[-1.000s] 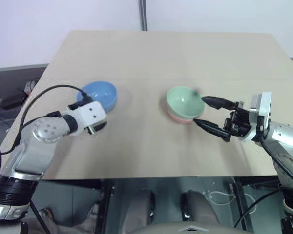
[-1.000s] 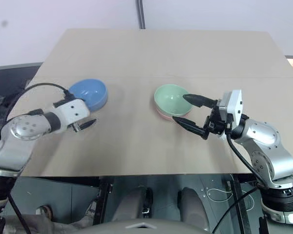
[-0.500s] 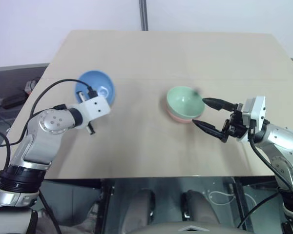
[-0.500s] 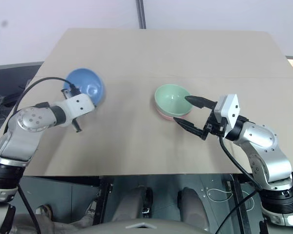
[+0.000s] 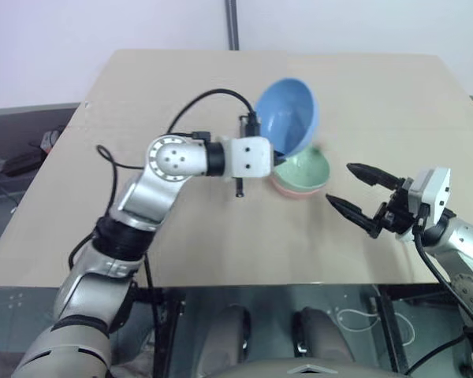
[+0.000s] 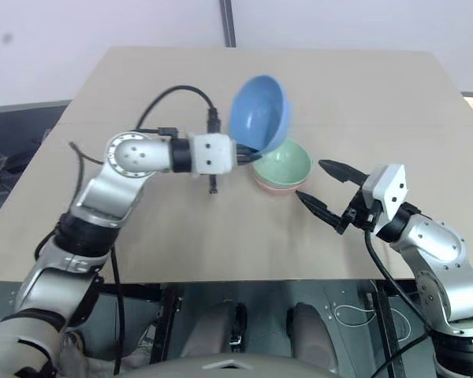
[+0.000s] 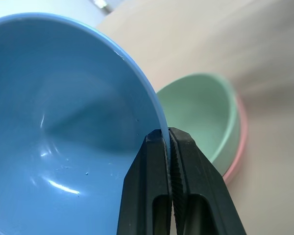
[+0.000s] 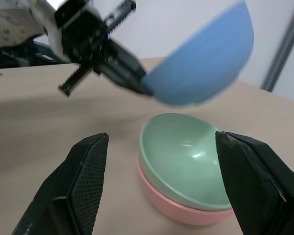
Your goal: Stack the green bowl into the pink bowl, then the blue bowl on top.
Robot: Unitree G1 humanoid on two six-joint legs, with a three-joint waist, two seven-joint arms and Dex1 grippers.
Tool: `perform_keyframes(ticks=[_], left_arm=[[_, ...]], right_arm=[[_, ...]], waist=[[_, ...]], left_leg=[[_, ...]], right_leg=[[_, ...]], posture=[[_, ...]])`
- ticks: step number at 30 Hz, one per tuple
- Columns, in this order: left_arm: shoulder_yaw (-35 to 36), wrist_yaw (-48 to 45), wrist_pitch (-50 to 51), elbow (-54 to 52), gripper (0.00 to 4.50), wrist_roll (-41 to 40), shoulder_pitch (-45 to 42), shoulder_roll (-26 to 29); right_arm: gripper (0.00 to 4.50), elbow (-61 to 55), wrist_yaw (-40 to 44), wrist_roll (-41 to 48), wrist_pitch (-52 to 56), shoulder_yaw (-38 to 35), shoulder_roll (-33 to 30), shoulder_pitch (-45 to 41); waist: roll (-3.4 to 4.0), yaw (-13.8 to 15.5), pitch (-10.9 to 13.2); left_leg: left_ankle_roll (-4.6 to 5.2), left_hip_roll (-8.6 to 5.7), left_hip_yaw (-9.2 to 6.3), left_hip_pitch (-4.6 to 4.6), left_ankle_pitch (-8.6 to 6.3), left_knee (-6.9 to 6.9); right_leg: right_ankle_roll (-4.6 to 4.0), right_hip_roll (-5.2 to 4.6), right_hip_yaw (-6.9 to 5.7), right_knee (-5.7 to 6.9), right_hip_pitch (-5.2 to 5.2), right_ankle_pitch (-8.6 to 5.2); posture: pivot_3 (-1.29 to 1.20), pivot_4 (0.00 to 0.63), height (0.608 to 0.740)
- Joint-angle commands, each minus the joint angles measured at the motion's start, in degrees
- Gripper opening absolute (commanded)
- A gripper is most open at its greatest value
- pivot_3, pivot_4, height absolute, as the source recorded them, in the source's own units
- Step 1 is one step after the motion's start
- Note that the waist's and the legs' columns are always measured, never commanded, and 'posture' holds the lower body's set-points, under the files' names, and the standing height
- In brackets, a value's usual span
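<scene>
The green bowl (image 5: 306, 168) sits nested inside the pink bowl (image 5: 293, 191) near the middle of the table. The blue bowl (image 5: 288, 115) hangs tilted in the air just above and to the left of them. My left gripper (image 5: 277, 154) is shut on the blue bowl's lower rim. In the left wrist view both black fingers (image 7: 157, 186) pinch the blue bowl (image 7: 63, 122) at its edge, with the green bowl (image 7: 201, 112) behind. My right gripper (image 5: 340, 183) is open, empty, just right of the stacked bowls, pointing at them.
The tan table (image 5: 221, 87) has bare surface behind, left of and in front of the bowls. A dark pole (image 5: 232, 24) rises behind the far edge. My left arm's cable (image 5: 201, 98) loops above the forearm.
My left gripper closed on the blue bowl's rim, lifted it off the table's left side and swung it right, over the green bowl. My right gripper drew back slightly to the right.
</scene>
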Motion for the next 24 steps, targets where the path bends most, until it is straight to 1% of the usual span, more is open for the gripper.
perform_keyframes(ticks=[1, 4, 7, 11, 12, 14, 16, 17, 18, 19, 21, 22, 24], left_arm=[[-0.5, -0.1, -5.9, 3.6, 0.99, 0.8, -3.1, -2.0], [0.2, 1.4, -9.1, 5.1, 2.35, 0.9, -3.5, -4.0], [3.5, 1.4, -8.9, 4.3, 2.35, -2.4, -2.7, -4.1], [11.0, 0.2, 1.7, -0.5, 2.35, -12.2, 0.8, -1.6], [13.6, 1.7, 2.5, -1.6, 2.35, -12.9, 2.6, -0.7], [18.2, 5.3, 2.2, -3.7, 2.35, -12.4, 6.6, 1.1], [21.2, 5.4, 4.6, -5.9, 2.35, -14.8, 10.3, 2.6], [23.8, 5.2, 9.3, -7.2, 2.35, -20.3, 12.8, 2.3], [26.7, 5.5, 11.8, -8.0, 2.35, -24.5, 15.8, 1.7], [28.9, 6.2, 12.4, -8.6, 2.35, -26.1, 18.6, 1.5], [31.4, 6.5, 12.4, -10.3, 2.35, -26.3, 23.7, 2.9], [32.4, 5.8, 14.2, -11.4, 2.35, -27.5, 26.2, 4.2], [34.9, 2.8, 14.0, -11.9, 2.35, -28.5, 32.5, 6.5]], right_arm=[[3.78, -3.7, -1.4, 0.4, -0.6, -1.7, -0.6, 1.2], [3.78, -4.5, -2.4, 0.3, -0.7, -1.9, -0.5, 2.3], [3.78, -4.8, -2.9, 0.2, -0.9, -1.5, -0.6, 2.8], [3.78, -3.8, -2.6, -0.6, -1.3, -0.9, -1.1, 3.1], [3.78, -3.3, -2.3, -0.9, -1.3, -0.8, -1.3, 3.2], [3.78, -2.4, -1.9, -1.3, -1.3, -1.2, -2.0, 3.7], [3.78, -1.5, -1.2, -1.8, -1.6, -1.9, -2.9, 4.4], [3.78, -0.9, -0.7, -2.1, -1.8, -2.6, -3.7, 5.3], [3.78, -0.3, 0.1, -2.3, -2.1, -3.6, -4.5, 6.4], [3.78, 0.2, 0.9, -2.2, -2.3, -4.6, -5.3, 7.5], [3.78, 1.3, 2.5, -1.8, -2.8, -7.0, -6.7, 9.5], [3.78, 2.0, 3.4, -1.7, -3.1, -8.3, -7.5, 10.4], [3.78, 4.1, 4.5, -2.5, -3.9, -11.7, -9.1, 12.4]], waist=[[-0.01, -0.1, 0.0], [-0.02, 0.0, 0.0], [-0.03, -0.1, 0.0], [-0.02, -0.7, 0.0], [0.0, -0.7, 0.0], [0.0, -0.8, 0.0], [0.0, -0.6, 0.0], [0.0, -0.4, 0.0], [0.0, -0.3, 0.0], [0.0, 0.0, 0.0], [-0.03, 0.2, 0.0], [-0.03, 0.3, 0.0], [-0.03, 0.2, 0.0]], left_leg=[[0.0, 0.0, 0.0, -0.01, 0.0, 0.01], [0.01, -0.03, 0.02, -0.04, 0.0, 0.07], [0.01, -0.05, 0.04, -0.05, 0.0, 0.1], [0.01, 0.04, 0.02, -0.01, 0.0, 0.08], [0.0, 0.06, 0.01, 0.0, 0.0, 0.07], [0.0, 0.07, 0.03, 0.02, 0.0, 0.07], [0.0, 0.07, 0.03, 0.02, 0.0, 0.06], [0.0, 0.07, 0.02, 0.01, 0.0, 0.07], [0.0, 0.06, 0.02, 0.01, 0.0, 0.07], [0.0, 0.04, 0.01, 0.0, 0.0, 0.08], [0.0, 0.01, -0.03, 0.0, 0.0, 0.09], [0.0, 0.0, -0.04, 0.0, 0.0, 0.09], [0.0, -0.01, -0.03, 0.03, 0.0, 0.08]], right_leg=[[0.0, 0.01, 0.0, 0.0, 0.0, 0.0], [0.01, -0.05, 0.01, -0.01, 0.01, 0.0], [0.02, -0.07, 0.05, -0.02, 0.01, 0.0], [0.01, -0.01, 0.04, 0.02, 0.0, 0.0], [0.01, 0.0, 0.04, 0.03, 0.0, 0.0], [0.01, 0.01, 0.06, 0.03, 0.0, 0.0], [0.01, -0.01, 0.07, 0.02, 0.0, 0.0], [0.01, -0.03, 0.04, 0.02, 0.0, 0.0], [0.01, -0.06, 0.02, 0.01, 0.02, 0.0], [0.02, -0.12, -0.02, -0.02, 0.04, 0.0], [0.02, -0.27, -0.09, -0.06, 0.11, 0.0], [0.03, -0.28, -0.1, -0.07, 0.11, 0.0], [0.02, -0.31, -0.07, -0.06, 0.12, 0.0]], posture=[[0.0, 0.15, 0.74], [0.0, 0.15, 0.74], [0.0, 0.15, 0.74], [0.0, 0.15, 0.74], [0.0, 0.15, 0.74], [0.0, 0.15, 0.74], [0.0, 0.15, 0.74], [0.0, 0.15, 0.74], [0.0, 0.15, 0.74], [0.0, 0.15, 0.74], [0.0, 0.15, 0.74], [0.0, 0.15, 0.74], [0.0, 0.15, 0.74]])
